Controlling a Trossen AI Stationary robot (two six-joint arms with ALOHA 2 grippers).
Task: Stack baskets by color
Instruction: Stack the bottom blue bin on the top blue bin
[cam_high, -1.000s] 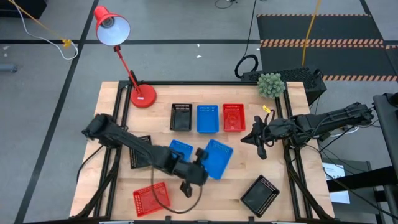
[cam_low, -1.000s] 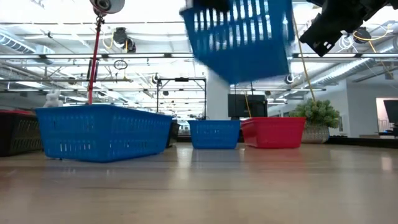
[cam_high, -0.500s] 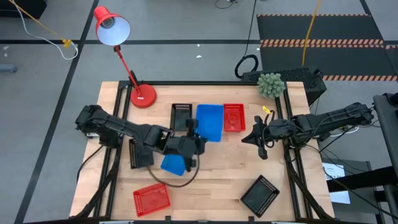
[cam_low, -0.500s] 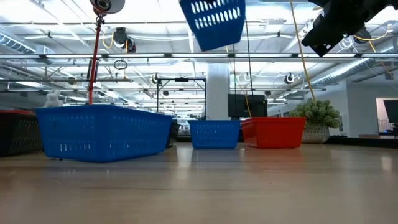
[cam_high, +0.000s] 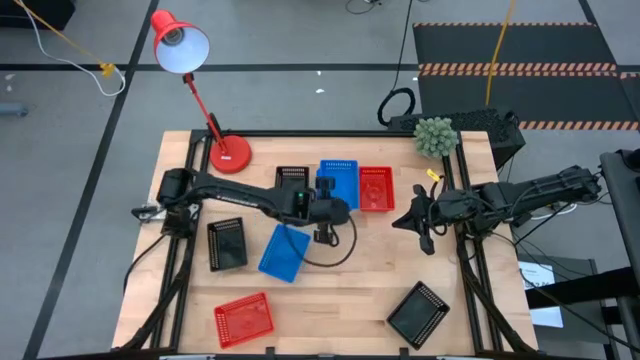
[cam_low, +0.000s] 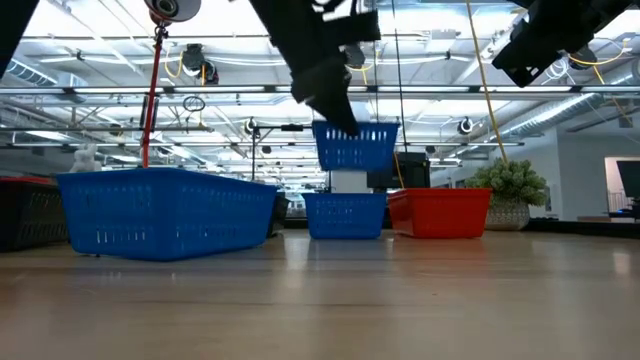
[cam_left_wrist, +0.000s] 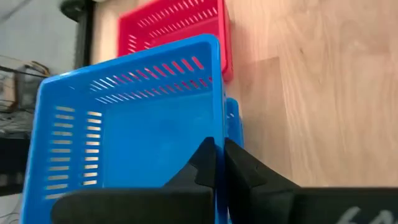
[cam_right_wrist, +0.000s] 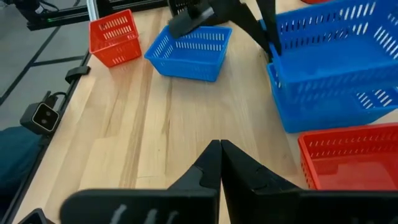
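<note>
The left gripper (cam_high: 322, 205) is pinching the near wall of a shallow blue perforated plastic basket (cam_low: 356, 146), its fingers (cam_left_wrist: 208, 163) closed tight on that thin rim, and is holding it in the air directly above a second blue mesh basket (cam_low: 344, 215) sitting in the back row of the wooden table (cam_high: 360, 270). The likeliest trouble is misalignment: gripped by one edge only, the raised tray is sitting slightly offset from the one beneath in the left wrist view, so on release it could be catching on a wall and resting askew instead of nesting (or tipping against the neighbouring red mesh basket (cam_high: 375, 188), which is just beside the target). The left arm is reaching across the table from its own side, forearm stretched low and wrist angled down over the back row. The right gripper (cam_high: 420, 222) is waiting with its fingers pressed together, empty, hanging above the table's right side, well apart from the stack
</note>
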